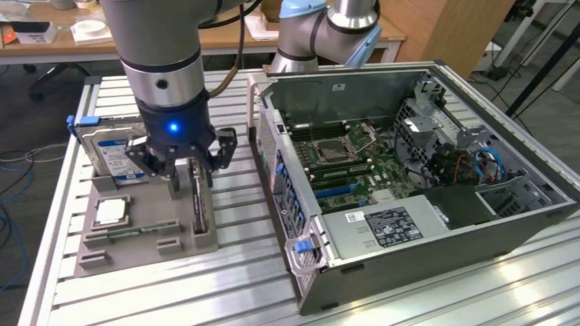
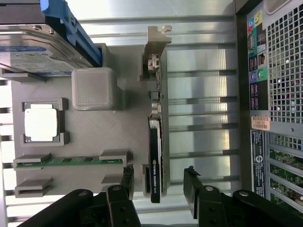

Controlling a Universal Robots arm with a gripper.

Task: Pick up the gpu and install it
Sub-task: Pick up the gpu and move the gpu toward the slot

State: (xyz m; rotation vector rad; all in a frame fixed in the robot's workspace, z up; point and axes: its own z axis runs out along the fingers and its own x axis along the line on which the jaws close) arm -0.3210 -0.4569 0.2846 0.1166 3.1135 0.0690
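Observation:
The gpu [image 1: 198, 206] stands on edge in a slot of the grey holder [image 1: 136, 252] on the slatted table. In the wrist view the gpu [image 2: 155, 158] shows as a thin card seen edge-on, with a black fan block and a silver bracket [image 2: 156, 41] at its far end. My gripper [image 1: 193, 178] hangs straight above it. The gripper [image 2: 158, 171] is open, and its black fingers [image 2: 127, 176] stand on either side of the fan end with a gap on each side. Nothing is held.
The holder [image 2: 130, 125] also carries a blue-labelled hard drive [image 1: 109, 153], a silver processor [image 1: 111, 212] and a green memory stick [image 1: 132, 233]. The open computer case [image 1: 507, 224] lies at the exterior view's right, with its motherboard [image 1: 349, 173] exposed. A second arm's base [image 1: 317, 34] stands behind the case.

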